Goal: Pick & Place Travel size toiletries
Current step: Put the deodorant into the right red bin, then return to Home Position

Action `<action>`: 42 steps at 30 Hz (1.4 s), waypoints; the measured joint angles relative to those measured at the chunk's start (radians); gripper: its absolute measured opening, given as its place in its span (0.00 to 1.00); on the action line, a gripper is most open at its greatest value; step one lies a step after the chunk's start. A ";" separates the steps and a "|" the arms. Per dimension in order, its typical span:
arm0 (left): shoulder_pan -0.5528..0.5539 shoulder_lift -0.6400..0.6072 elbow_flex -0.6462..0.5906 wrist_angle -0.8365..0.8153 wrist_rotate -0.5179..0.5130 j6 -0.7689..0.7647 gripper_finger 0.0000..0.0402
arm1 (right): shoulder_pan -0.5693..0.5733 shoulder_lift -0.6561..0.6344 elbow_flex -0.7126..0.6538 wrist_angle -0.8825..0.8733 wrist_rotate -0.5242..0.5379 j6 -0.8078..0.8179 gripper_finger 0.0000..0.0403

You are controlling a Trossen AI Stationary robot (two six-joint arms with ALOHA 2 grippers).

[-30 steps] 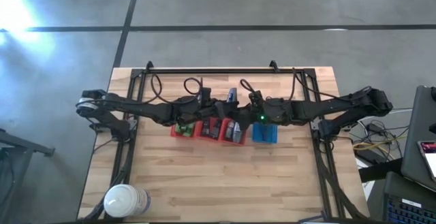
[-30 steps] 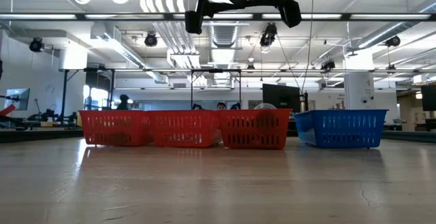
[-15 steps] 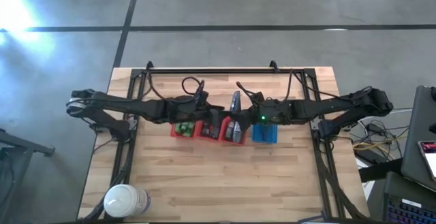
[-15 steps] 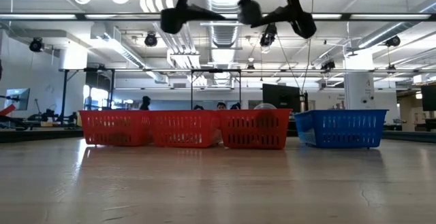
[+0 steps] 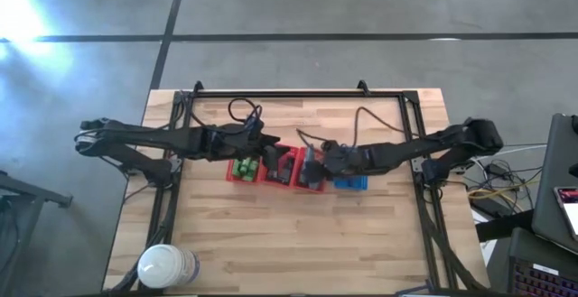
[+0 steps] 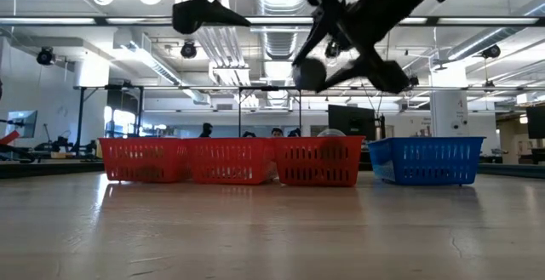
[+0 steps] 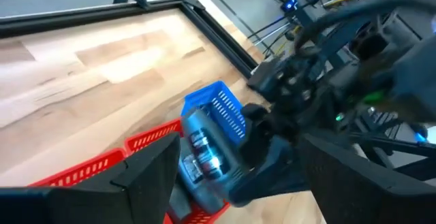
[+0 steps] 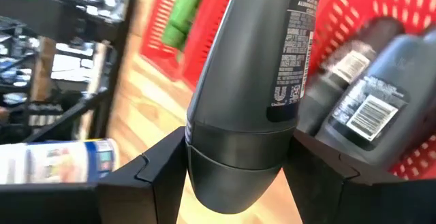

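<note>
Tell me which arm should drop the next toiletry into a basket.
Right. The right gripper already clamps a dark grey bottle above the red baskets, over more grey bottles. The left gripper is open and empty above the same row.

Two slim black arms are seen from above, each built of long tubular links joined by bulkier rounded housings — the outermost joints, at the table's side edges, are the thickest. Thin black cables are looped loosely off each arm near the wrist. The left gripper and the right gripper are finished in the same matt black. In the wrist views the fingers are shown as broad, flat, angular dark plates — faceted rather than rounded.
</note>
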 joint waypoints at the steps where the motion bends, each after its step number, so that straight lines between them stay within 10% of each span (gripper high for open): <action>1: 0.000 0.001 0.000 -0.003 0.000 0.000 0.75 | 0.000 0.017 0.000 0.003 -0.002 0.009 0.50; 42: -0.082 -0.043 -0.048 -0.277 0.004 0.057 0.75 | -0.025 0.022 -0.008 0.001 -0.066 0.022 0.74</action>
